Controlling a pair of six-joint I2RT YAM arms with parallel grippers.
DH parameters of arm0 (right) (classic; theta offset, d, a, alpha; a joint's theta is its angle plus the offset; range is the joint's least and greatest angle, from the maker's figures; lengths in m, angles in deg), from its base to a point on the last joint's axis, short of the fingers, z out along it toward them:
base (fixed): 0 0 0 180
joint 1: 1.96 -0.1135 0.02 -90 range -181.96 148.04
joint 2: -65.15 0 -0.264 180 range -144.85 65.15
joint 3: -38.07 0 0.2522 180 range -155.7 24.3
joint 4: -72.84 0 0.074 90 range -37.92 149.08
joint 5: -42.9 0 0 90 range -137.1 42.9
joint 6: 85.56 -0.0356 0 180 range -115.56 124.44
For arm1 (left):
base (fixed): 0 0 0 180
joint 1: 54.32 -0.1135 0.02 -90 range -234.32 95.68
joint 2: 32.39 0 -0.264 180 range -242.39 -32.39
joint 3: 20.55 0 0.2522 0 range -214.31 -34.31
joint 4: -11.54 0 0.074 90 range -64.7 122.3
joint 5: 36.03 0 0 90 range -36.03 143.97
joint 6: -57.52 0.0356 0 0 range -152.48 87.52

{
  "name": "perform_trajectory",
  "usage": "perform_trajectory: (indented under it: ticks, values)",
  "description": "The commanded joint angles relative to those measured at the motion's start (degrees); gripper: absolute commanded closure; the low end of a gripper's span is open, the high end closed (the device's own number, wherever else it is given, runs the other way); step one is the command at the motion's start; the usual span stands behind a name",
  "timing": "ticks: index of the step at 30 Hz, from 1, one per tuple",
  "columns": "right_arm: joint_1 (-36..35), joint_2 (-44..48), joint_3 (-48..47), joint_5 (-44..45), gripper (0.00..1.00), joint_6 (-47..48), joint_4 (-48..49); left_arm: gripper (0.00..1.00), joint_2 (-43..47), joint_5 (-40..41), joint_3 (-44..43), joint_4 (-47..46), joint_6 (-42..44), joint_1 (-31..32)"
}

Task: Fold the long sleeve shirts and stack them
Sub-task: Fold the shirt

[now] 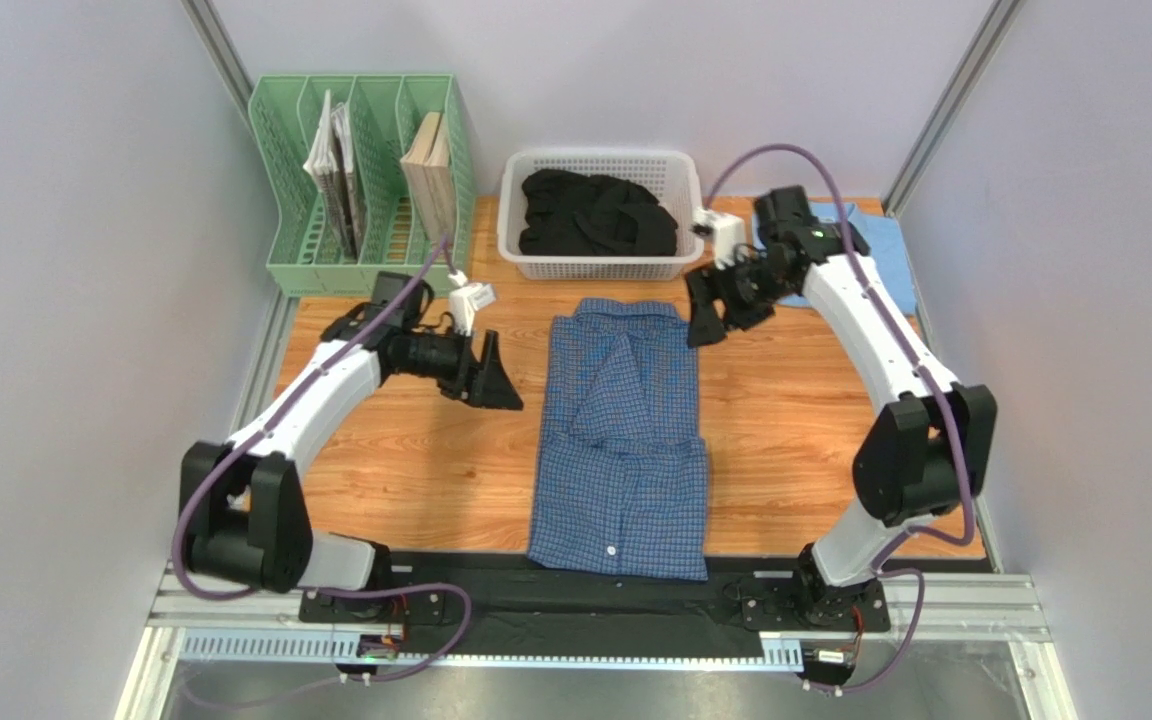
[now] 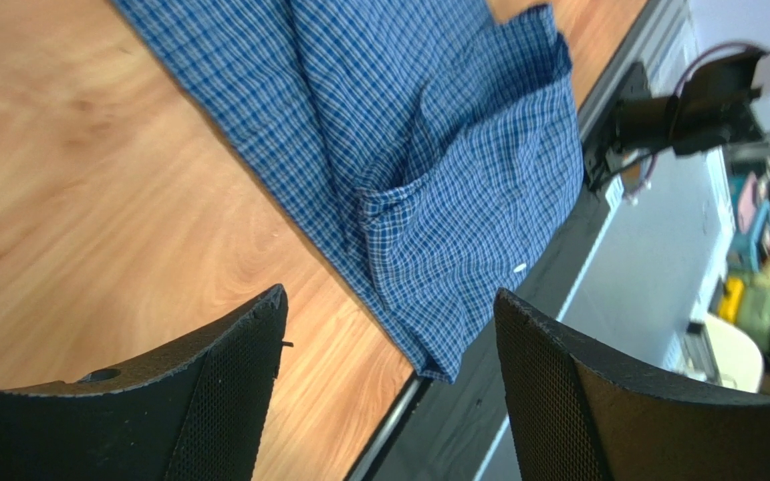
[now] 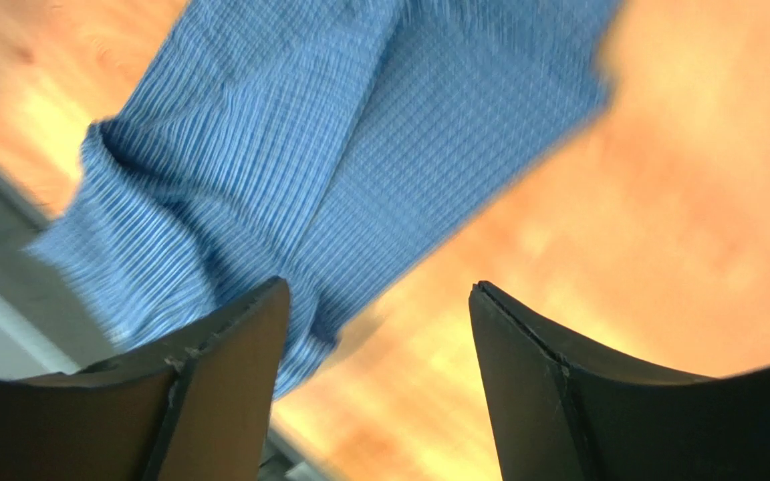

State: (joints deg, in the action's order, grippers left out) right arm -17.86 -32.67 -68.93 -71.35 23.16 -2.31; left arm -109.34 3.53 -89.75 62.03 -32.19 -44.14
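Observation:
The dark blue checked long sleeve shirt [image 1: 623, 435] lies folded into a long narrow strip in the middle of the table, collar toward the back and hem over the near edge. My left gripper [image 1: 495, 380] hovers just left of it, open and empty. My right gripper [image 1: 708, 314] hangs open by its upper right corner, touching nothing. In the left wrist view the shirt [image 2: 429, 150] lies ahead of the open gripper [image 2: 389, 311]. The blurred right wrist view shows the shirt [image 3: 339, 150] beyond the open gripper [image 3: 379, 301]. A plain light blue shirt [image 1: 886, 248] lies at the back right, partly behind my right arm.
A white basket [image 1: 515, 240] holding black clothes stands at the back centre. A green file rack [image 1: 285, 225] with books stands at the back left. Grey walls close in both sides. A metal rail [image 1: 597, 608] runs along the near edge.

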Motion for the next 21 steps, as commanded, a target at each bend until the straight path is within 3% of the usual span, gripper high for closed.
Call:
perform_trajectory:
  ticks: [1, 6, 10, 21]
  values:
    - [5.69, 1.58, 12.88, -15.2, 0.27, -9.84, -2.07, 0.2, -7.75, 0.34, -1.42, -2.81, -2.67, 5.72]
    - [5.97, 2.81, 23.69, -20.39, 0.26, -11.07, -2.69, 0.22, -15.07, -0.1, -3.01, -1.57, -2.14, 10.56]
    - [5.79, 0.62, 26.95, -21.98, 0.27, -9.23, -3.3, 0.26, -16.83, -0.63, -2.13, -3.42, -2.23, 14.25]
    - [-1.32, -2.28, 29.07, -20.84, 0.39, -8.7, 2.49, 0.33, -22.89, -1.34, -4.24, -6.22, -3.28, 18.83]
